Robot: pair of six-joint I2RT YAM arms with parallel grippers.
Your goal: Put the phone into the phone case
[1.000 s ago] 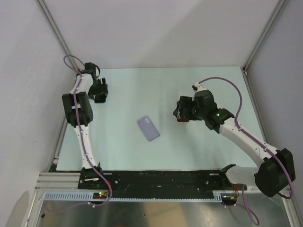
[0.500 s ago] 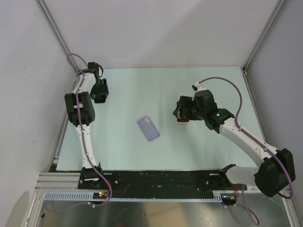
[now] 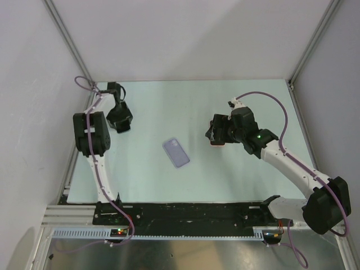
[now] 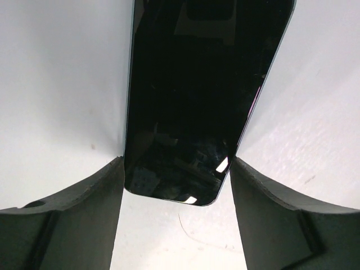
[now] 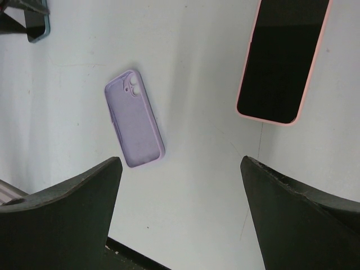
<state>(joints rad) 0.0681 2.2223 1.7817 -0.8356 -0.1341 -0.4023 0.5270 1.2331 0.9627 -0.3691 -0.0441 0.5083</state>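
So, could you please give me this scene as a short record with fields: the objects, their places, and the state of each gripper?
case: purple phone case, flat at the middle of the table, apart from both grippers
phone 1: dark phone, screen up, far-left side
left gripper: one finger at each side of the dark phone's end; firm grip cannot be told
phone 2: pink-rimmed phone, screen up, lying flat
right gripper: open, empty, near the pink-rimmed phone
progress: no phone in the case yet
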